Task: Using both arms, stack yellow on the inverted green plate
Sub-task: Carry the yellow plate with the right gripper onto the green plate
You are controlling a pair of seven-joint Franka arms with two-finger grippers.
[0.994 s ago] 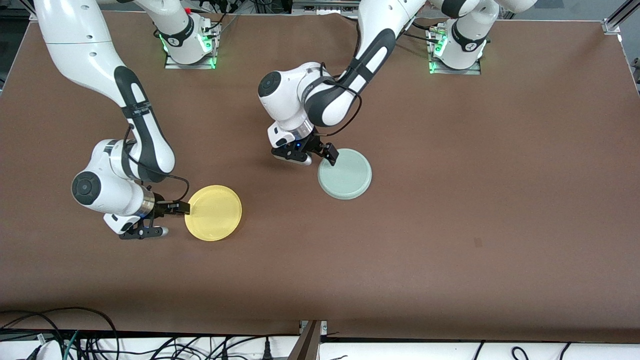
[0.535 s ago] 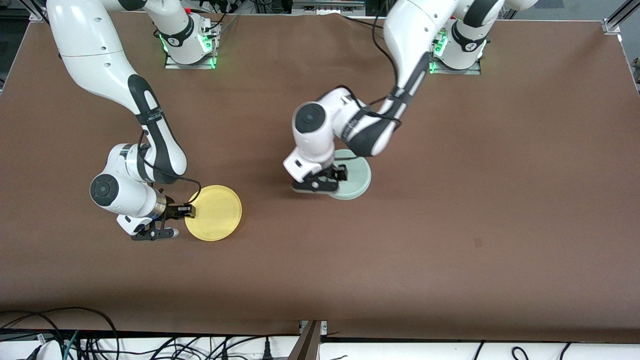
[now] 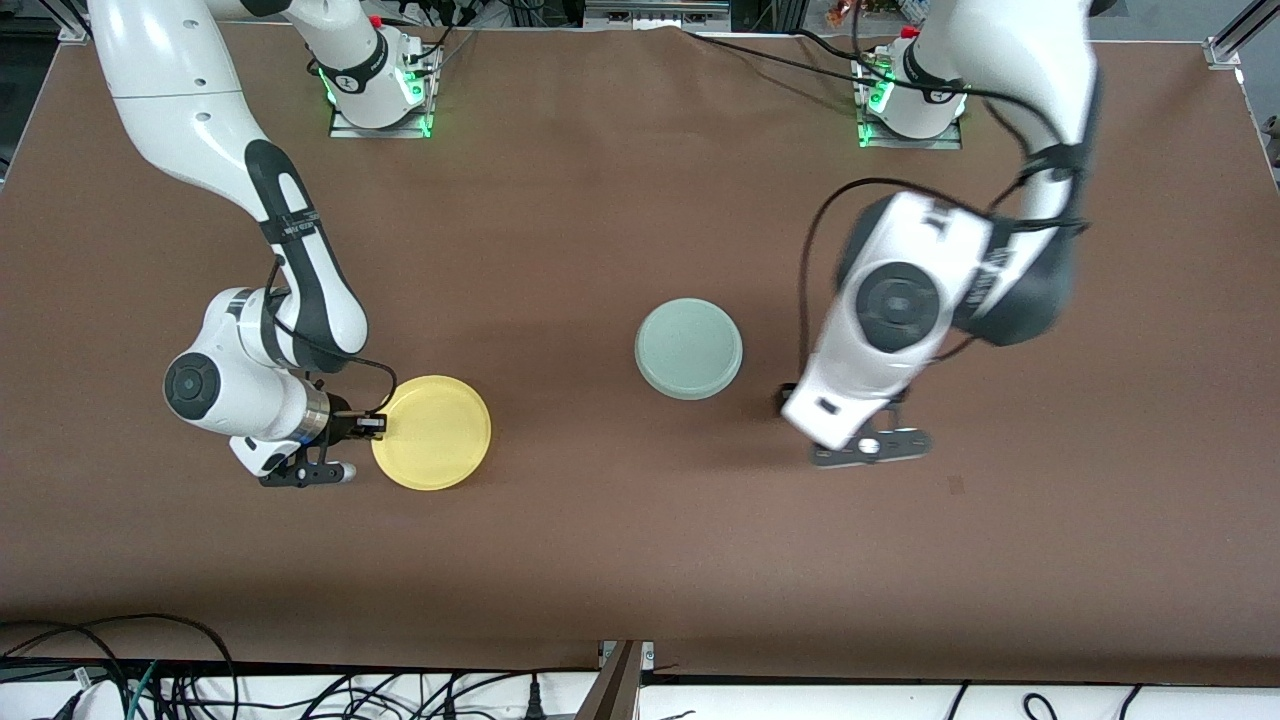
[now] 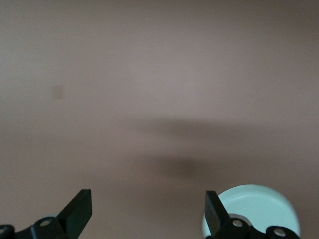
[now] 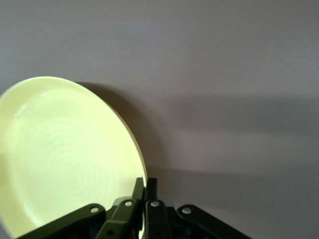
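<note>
Yellow plate (image 3: 432,432) at lower left of frame, rim pinched by right gripper (image 3: 372,424); green plate (image 3: 689,349) at centre on table (image 3: 620,560); left gripper (image 4: 148,209) beside it, fingers spread, holding nothing

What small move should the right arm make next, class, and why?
Probably lift the yellow plate and carry it toward the green plate. The right gripper is shut on its rim, and the open left gripper is off the green plate.
</note>
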